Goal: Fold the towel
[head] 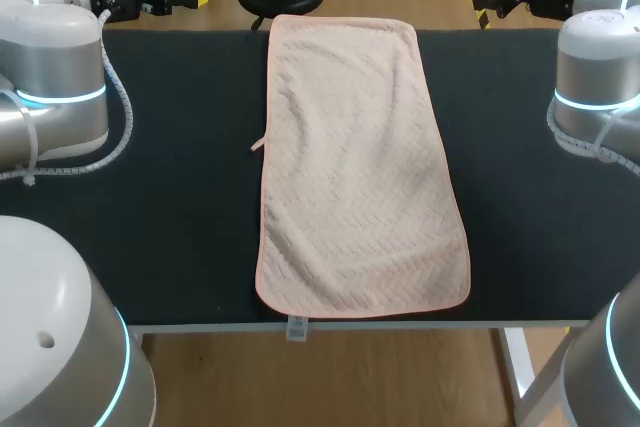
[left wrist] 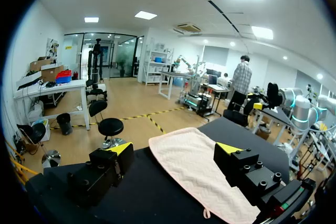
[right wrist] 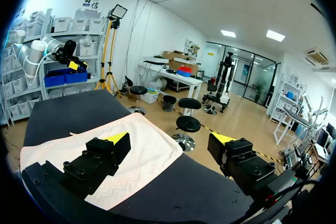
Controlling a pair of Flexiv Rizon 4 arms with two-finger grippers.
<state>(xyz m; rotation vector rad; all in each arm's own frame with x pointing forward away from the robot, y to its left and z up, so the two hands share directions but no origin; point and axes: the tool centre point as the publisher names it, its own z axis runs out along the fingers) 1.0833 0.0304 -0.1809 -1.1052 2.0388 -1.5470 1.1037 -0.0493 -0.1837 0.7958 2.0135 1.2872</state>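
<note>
One pale pink towel [head: 360, 167], spread flat lengthwise across the middle of a black table [head: 180, 227], far edge to near edge. Left gripper [left wrist: 175, 149] and right gripper [right wrist: 170, 140]: fingers wide apart, empty.

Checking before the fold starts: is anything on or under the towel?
Nothing lies on the towel; it is spread flat on the black table. Anything beneath it is covered, though no bump shows.

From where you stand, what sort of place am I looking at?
Probably a robotics lab test bench: my left arm and right arm flank a black table, where one pink towel lies flat, not yet folded. My left claw and right claw are open, empty.
</note>
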